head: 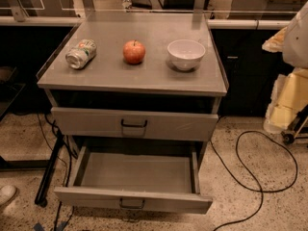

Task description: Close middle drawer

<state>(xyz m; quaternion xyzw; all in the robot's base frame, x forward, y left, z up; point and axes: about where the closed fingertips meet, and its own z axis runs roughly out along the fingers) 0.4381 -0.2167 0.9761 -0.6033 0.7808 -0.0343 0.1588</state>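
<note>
The middle drawer [133, 200] is a wide, shallow grey metal drawer pulled far out towards me. Its inside is empty, and a small dark wire handle [132, 204] sits at the centre of its flat front. Above it, the uppermost drawer [134, 124] has a taller front and a bigger handle, and stands nearly flush with the cabinet. The lowest drawer is hidden under the open one. My gripper shows in the camera view.
On the cabinet top [144, 73] lie a tipped soda can [81, 53], a red apple [134, 51] and a white bowl [186, 54]. A black cable [260, 177] loops on the floor at right. My white and yellow gripper [291, 81] stands at the right edge.
</note>
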